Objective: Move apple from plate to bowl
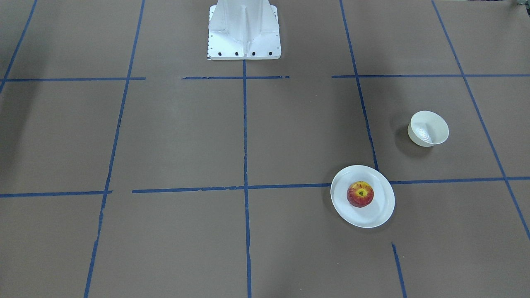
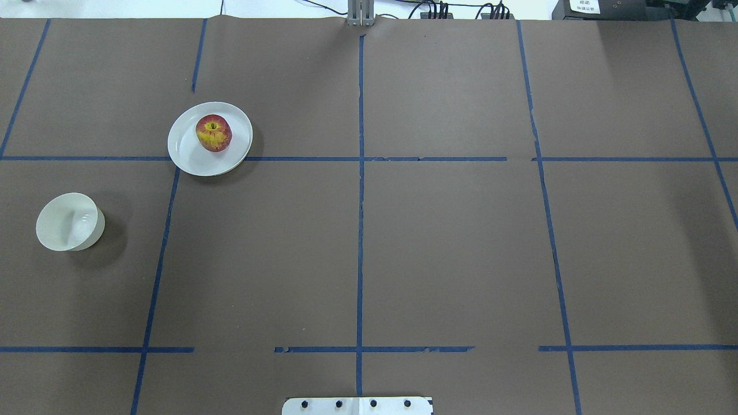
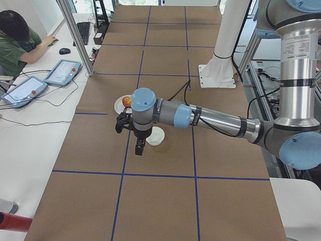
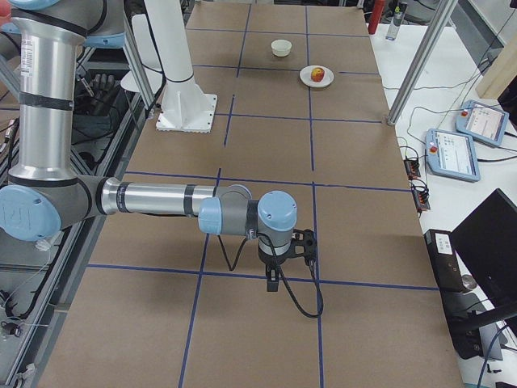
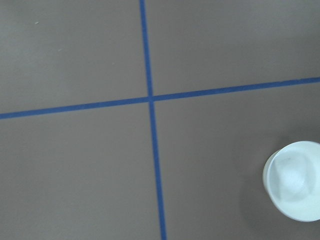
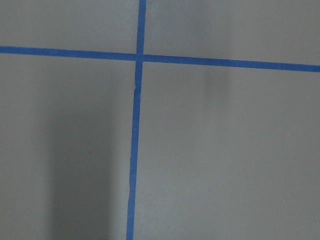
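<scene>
The red apple (image 1: 360, 193) with a yellow patch lies on the flat white plate (image 1: 383, 209), upright, stem dimple up; both also show in the overhead view, apple (image 2: 214, 132) on plate (image 2: 190, 157). The small deep white bowl (image 1: 428, 129) (image 2: 66, 222) stands empty, apart from the plate, nearer the robot. My left gripper (image 3: 139, 149) hangs above the table beside the bowl (image 3: 156, 135); the left wrist view shows the bowl (image 5: 295, 187) at its lower right edge. My right gripper (image 4: 273, 283) hangs far from both dishes. I cannot tell whether either gripper is open or shut.
Blue tape lines grid the brown table. The robot's white base (image 1: 244, 33) stands at the table's edge. An operator (image 3: 15, 40) sits at a side desk with teach pendants (image 3: 62, 73). Aluminium posts (image 3: 75, 35) stand at the table's far edge.
</scene>
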Available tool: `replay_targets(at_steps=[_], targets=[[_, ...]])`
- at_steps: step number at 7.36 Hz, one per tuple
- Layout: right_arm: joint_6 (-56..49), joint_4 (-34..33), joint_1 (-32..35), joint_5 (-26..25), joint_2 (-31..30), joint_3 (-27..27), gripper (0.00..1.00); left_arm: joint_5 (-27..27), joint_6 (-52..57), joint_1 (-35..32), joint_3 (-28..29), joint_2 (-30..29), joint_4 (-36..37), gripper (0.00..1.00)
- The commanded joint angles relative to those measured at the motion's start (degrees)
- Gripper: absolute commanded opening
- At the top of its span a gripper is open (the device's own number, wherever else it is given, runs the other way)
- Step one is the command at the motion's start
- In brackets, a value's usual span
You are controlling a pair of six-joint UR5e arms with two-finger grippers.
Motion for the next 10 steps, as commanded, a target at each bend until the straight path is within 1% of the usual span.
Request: replay_targets(at_steps=[1,2,3,4,5,6,7,8,9,10], targets=[[0.00,0.00,0.00,0.00,0.00,0.00,1.00,0.65,-15.44,9.28,1.89,-12.60,0.03,1.00],[0.00,0.00,0.00,0.00,0.00,0.00,1.00,4.23,-23.00,14.28,5.03,-18.49,0.03,1.00],[0.00,0.00,0.00,0.00,0.00,0.00,1.00,5.91,-29.08,19.64,7.33,-22.73,-0.06,1.00],[0.00,0.00,0.00,0.00,0.00,0.00,1.00,6.11,-34.88,23.26,9.79,-26.42,-0.14,1.00],[0.00,0.00,0.00,0.00,0.00,0.00,1.00,9.50,-38.94,26.25,12.07,-28.81,-1.80,1.00],[0.00,0.00,0.00,0.00,0.00,0.00,1.00,12.49,-43.77,27.15,15.23,-29.70,-9.04,1.00],[0.00,0.00,0.00,0.00,0.00,0.00,1.00,12.78,-46.86,27.86,21.18,-31.80,-13.72,1.00],[0.00,0.00,0.00,0.00,0.00,0.00,1.00,14.96,-47.07,29.17,24.89,-33.91,-14.12,1.00],[0.00,0.00,0.00,0.00,0.00,0.00,1.00,16.99,-47.85,30.49,25.54,-34.02,-14.29,1.00],[0.00,0.00,0.00,0.00,0.00,0.00,1.00,17.01,-48.04,30.67,25.72,-34.37,-14.21,1.00]])
